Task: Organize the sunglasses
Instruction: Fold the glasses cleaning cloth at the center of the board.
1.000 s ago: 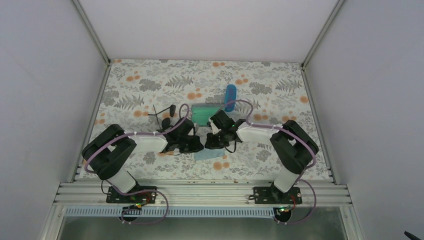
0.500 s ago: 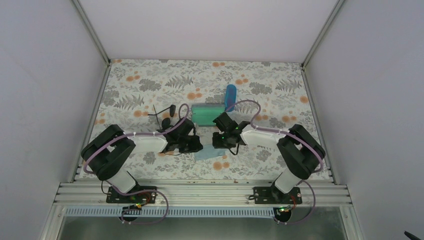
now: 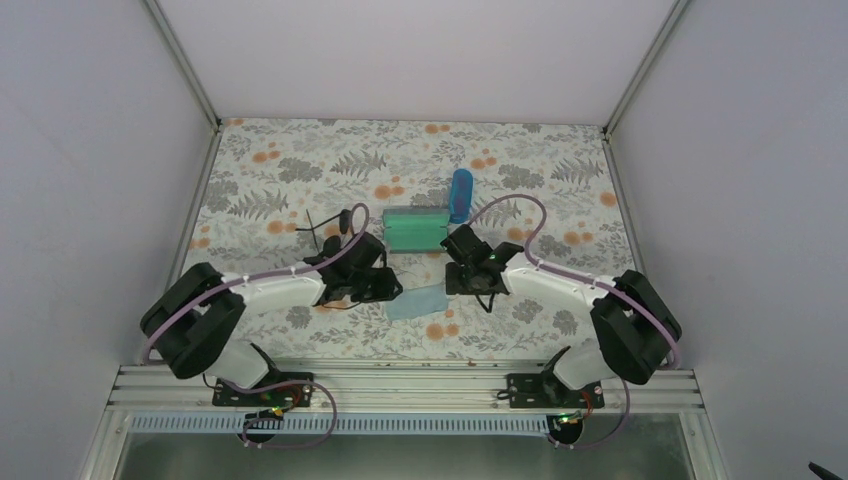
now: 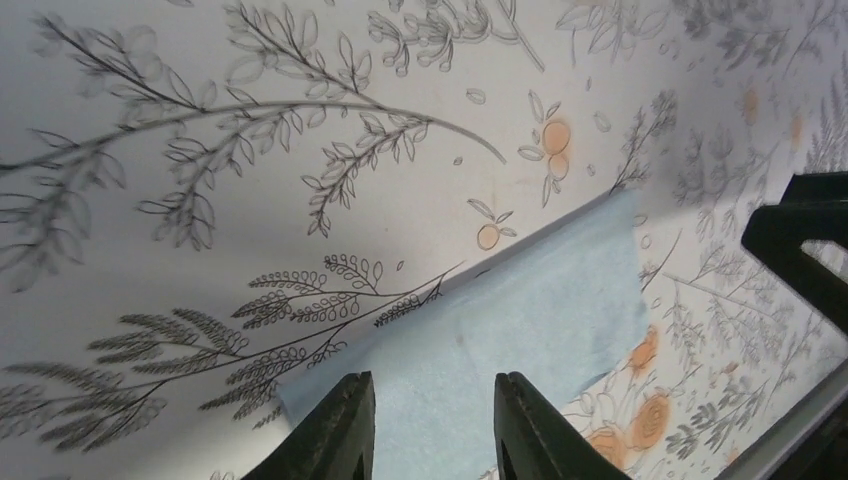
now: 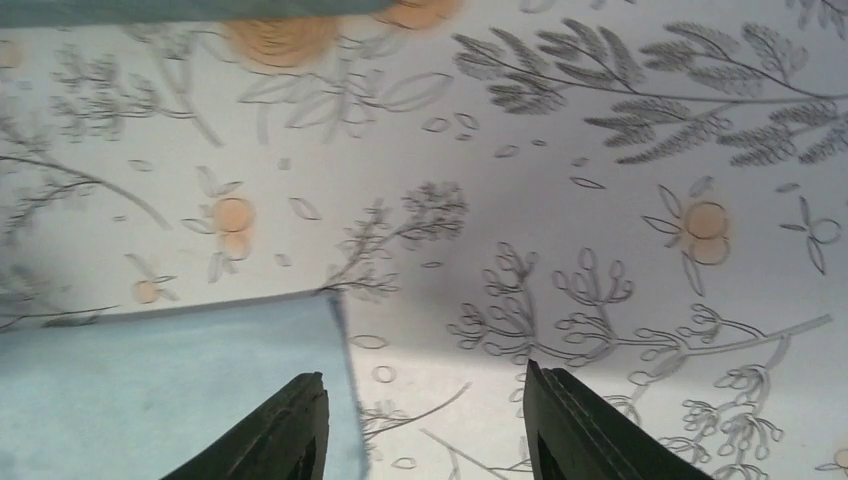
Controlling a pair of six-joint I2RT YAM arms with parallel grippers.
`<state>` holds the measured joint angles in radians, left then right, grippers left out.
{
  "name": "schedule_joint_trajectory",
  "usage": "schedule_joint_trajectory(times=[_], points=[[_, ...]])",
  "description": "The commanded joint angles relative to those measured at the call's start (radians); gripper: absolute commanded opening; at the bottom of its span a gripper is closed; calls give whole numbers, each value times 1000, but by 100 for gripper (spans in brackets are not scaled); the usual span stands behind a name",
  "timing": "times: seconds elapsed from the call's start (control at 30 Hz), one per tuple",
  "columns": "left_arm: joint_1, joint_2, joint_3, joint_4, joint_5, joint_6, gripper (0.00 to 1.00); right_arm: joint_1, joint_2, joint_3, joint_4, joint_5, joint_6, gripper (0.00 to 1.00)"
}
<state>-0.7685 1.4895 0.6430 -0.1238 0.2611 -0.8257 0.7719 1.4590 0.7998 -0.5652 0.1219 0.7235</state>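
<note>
The black-framed sunglasses (image 3: 330, 228) lie open on the table at left centre, just beyond my left arm. The pink-red sunglasses do not show in any view. My left gripper (image 3: 388, 288) is open and empty, its tips over the near-left edge of a light blue cloth (image 3: 416, 302); the left wrist view shows the gripper (image 4: 435, 425) above the cloth (image 4: 500, 340). My right gripper (image 3: 458, 282) is open and empty just right of the cloth; in the right wrist view the gripper (image 5: 425, 420) straddles the corner of the cloth (image 5: 170, 390).
A teal-green rectangular object (image 3: 417, 229) lies behind the cloth; its edge shows in the right wrist view (image 5: 180, 8). A blue oblong case (image 3: 461, 194) stands beyond it. White walls enclose the floral table (image 3: 560, 170). The right gripper's body (image 4: 800, 250) shows in the left wrist view.
My right gripper has moved to the right, off the cloth, with its arm swung out. My left gripper has barely moved. More of the cloth lies uncovered between them.
</note>
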Motion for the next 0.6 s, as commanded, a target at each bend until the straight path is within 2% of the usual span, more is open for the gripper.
schedule_joint_trajectory(times=[0.0, 0.1, 0.17, 0.27, 0.37, 0.57], points=[[-25, -79, 74, -201, -201, -36, 33, 41, -6, 50, -17, -1, -53, 52], [-32, -110, 77, -273, -269, -61, 34, 67, 22, 62, -9, -11, -58, 52], [-32, -124, 41, -217, -228, -62, 33, 78, 38, 64, 13, -35, -65, 50], [-34, -119, -16, -76, -112, -70, 24, 83, 59, 61, 63, -102, -81, 43], [-34, -78, -34, 21, -70, -75, 14, 84, 72, 49, 114, -164, -87, 38], [-33, 19, 8, 12, -92, -66, 10, 85, 119, 30, 137, -211, -80, 34]])
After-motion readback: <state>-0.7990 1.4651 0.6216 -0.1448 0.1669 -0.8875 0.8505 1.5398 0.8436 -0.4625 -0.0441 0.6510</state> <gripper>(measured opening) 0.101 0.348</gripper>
